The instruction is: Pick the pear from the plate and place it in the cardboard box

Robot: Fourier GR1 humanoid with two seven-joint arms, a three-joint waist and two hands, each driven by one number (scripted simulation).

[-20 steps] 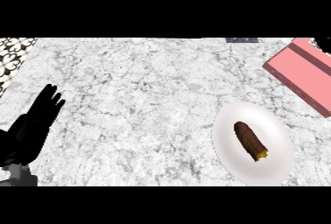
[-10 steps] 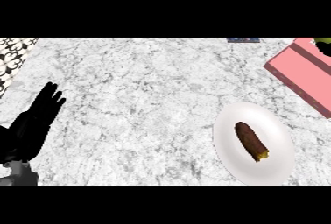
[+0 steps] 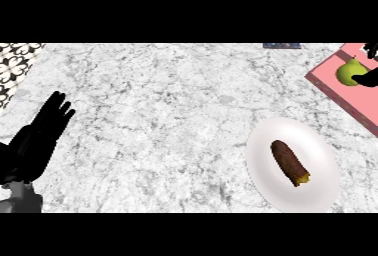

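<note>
Only the head view here, looking steeply down on a white-and-grey marble counter [image 3: 162, 115].

The pear [image 3: 350, 72], yellow-green, sits up at the far right edge, over the pink box [image 3: 347, 95] that pokes in from the right side. So it's off the plate and at the box. Whether it's resting on the box or held just above it, can't tell from this angle.

The right hand [image 3: 368, 77] only barely shows: a couple of black fingers at the right edge, curled against the pear on its right side and above it. Looks like it's gripping the pear, though most of the hand is cut off.

The white plate [image 3: 317, 190] is in the lower right, well apart from the pear. On it lies a dark brown elongated thing [image 3: 288, 161] with a yellowish tip at its near end, lying at a slant.

The left hand [image 3: 37, 142] is at the lower left edge, fingers straight and open, holding nothing, resting.

A black-and-white patterned surface [image 3: 13, 62] fills the top left corner, and a small dark object [image 3: 281, 45] peeks in at the top edge.
</note>
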